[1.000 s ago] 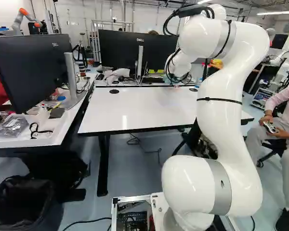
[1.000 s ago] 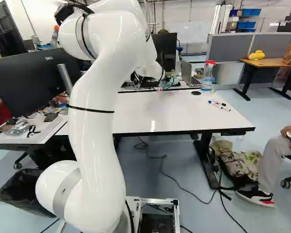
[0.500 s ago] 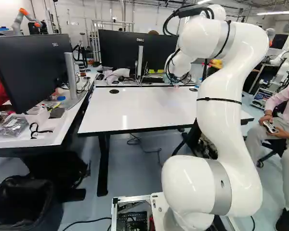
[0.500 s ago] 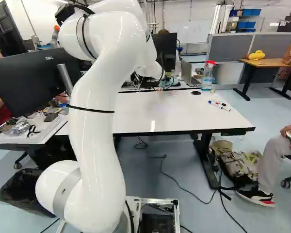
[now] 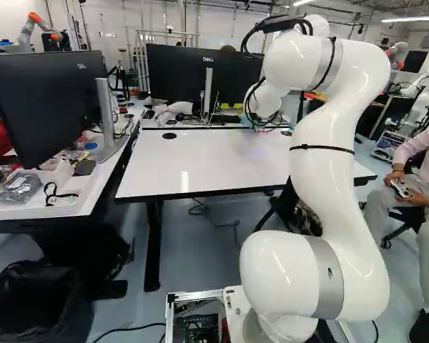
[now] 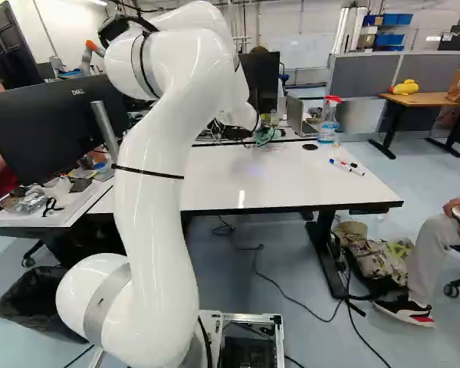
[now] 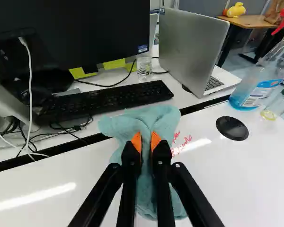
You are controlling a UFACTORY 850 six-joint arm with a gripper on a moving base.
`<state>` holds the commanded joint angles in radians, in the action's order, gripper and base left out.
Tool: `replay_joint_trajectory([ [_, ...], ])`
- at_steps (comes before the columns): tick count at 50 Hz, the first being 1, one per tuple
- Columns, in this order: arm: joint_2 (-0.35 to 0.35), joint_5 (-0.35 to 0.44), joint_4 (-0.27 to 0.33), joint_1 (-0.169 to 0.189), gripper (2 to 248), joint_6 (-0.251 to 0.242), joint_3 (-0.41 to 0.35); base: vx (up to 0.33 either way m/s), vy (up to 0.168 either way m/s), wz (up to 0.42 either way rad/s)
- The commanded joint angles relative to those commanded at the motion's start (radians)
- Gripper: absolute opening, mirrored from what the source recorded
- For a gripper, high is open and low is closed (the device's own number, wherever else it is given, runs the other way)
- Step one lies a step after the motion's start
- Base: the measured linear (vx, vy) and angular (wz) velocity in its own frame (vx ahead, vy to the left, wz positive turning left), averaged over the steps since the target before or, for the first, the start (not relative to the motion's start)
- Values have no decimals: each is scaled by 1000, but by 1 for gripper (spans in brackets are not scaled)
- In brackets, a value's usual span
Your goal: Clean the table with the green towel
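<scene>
The gripper [image 6: 253, 139] shows small beyond my white arm in the right base view, over the far part of the white table [image 6: 291, 180]. In the wrist view the gripper [image 7: 146, 142] has its orange-tipped fingers together on the bunched green towel [image 7: 158, 123]. Cloth bulges ahead of the fingertips and hangs below and beside them over the tabletop. Whether its lower folds touch the table I cannot tell. Red writing [image 7: 182, 143] marks the surface right beside the towel.
Beyond the table's far edge are a keyboard [image 7: 109, 100], a monitor [image 7: 85, 28] and a laptop [image 7: 191, 47]. A spray bottle [image 6: 329, 120] and markers [image 6: 346, 166] stand or lie at the table's right. A black bin [image 5: 36, 304] is at floor level.
My arm has leaned slightly forward, its upper part shifting left in the left base view and right in the other. The held towel came a little lower with it. The base has stayed put.
</scene>
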<state>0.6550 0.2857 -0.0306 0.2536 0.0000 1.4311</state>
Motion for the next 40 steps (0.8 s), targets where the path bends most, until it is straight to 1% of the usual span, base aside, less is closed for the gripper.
replay_joint_trajectory([
  [40,81,0,0,0,42,0,18,0,0,0],
])
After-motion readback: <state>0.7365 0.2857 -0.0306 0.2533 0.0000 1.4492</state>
